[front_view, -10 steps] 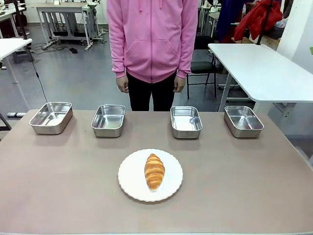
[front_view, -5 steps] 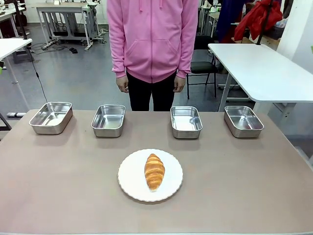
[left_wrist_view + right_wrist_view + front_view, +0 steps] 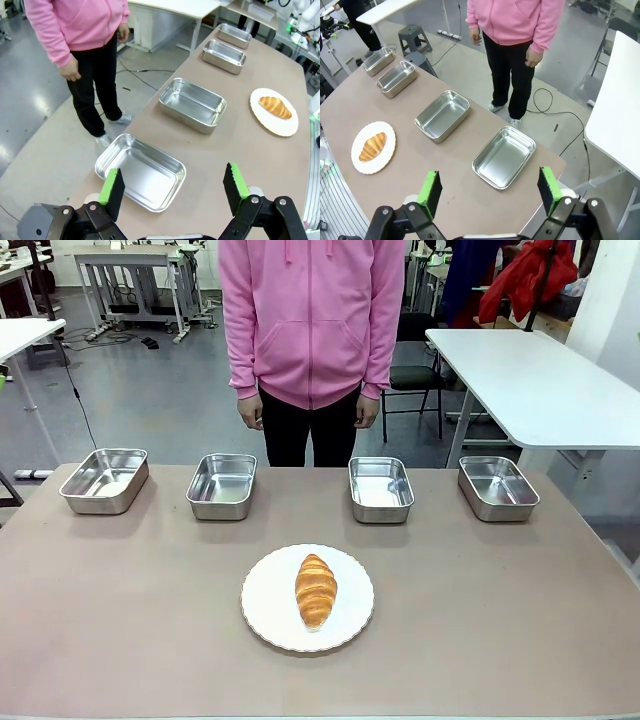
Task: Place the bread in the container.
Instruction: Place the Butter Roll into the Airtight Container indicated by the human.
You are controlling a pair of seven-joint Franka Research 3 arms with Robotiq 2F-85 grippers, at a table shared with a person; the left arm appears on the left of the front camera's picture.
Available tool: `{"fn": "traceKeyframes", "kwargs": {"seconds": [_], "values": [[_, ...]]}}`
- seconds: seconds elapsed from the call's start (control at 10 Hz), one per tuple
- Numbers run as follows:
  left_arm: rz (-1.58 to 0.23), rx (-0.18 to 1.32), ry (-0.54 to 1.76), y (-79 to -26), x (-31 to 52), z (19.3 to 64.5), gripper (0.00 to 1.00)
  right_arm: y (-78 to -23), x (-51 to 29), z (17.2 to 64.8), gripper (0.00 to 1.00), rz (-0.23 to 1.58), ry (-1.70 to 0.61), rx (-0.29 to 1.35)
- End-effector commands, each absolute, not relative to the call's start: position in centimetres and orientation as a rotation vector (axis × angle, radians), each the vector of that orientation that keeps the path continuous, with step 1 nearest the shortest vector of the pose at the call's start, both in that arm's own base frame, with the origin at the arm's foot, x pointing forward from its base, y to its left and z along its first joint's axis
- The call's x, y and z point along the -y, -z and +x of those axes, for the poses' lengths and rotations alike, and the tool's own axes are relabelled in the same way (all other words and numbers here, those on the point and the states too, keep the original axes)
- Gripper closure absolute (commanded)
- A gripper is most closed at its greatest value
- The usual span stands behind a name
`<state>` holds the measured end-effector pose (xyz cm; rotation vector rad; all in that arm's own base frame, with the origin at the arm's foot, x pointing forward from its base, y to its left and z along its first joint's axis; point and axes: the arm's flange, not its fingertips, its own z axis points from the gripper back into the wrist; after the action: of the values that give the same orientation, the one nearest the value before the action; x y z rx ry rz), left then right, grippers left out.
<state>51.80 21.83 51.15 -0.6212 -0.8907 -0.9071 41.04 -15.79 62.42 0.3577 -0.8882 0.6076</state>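
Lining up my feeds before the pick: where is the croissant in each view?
Front: croissant at lower centre, on the white plate.
Left wrist: croissant at right, above mid-height.
Right wrist: croissant at left, just below mid-height.
Shared landmark: the white plate beneath it in all three.

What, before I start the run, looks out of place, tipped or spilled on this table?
Nothing stands out. The croissant lies whole on the white plate, and the four steel pans stand upright and empty in a row along the far edge.
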Motion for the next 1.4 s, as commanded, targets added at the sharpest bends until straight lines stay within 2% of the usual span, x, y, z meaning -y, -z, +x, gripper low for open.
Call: {"fn": "traceKeyframes", "kwargs": {"seconds": [0.0,1.3], "values": [[-0.616,0.897,0.924,-51.21,-21.81,51.59,0.00,-62.43,15.76,41.12,0.00,0.368,-0.616,0.900],[-0.616,0.897,0.924,-51.21,-21.81,51.59,0.00,-62.43,15.76,41.12,0.00,0.368,-0.616,0.900]]}}
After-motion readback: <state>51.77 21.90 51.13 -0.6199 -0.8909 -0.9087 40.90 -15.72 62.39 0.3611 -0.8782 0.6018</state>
